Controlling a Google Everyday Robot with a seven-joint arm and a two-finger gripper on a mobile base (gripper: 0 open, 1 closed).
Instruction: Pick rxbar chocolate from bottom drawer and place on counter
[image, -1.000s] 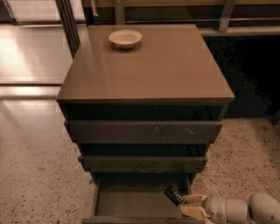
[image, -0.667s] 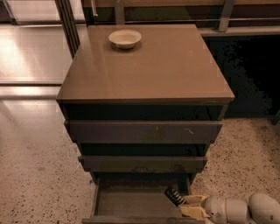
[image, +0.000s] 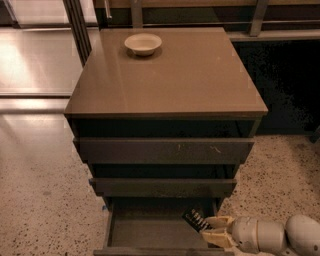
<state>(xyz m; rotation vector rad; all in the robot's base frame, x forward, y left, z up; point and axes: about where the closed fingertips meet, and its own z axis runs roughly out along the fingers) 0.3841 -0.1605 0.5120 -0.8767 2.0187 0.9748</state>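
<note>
The rxbar chocolate (image: 194, 219), a small black bar with white markings, is held tilted in my gripper over the right side of the open bottom drawer (image: 150, 232). My gripper (image: 206, 228) reaches in from the lower right, its tip closed on the bar's near end, over the drawer's right front corner. The tan-brown counter (image: 180, 75) tops the cabinet above the drawers.
A small cream bowl (image: 143, 43) stands at the back left of the counter. The two wider drawers (image: 165, 150) above are slightly pulled out and overhang the bottom one. Speckled floor lies on both sides; dark metal posts stand at the back left.
</note>
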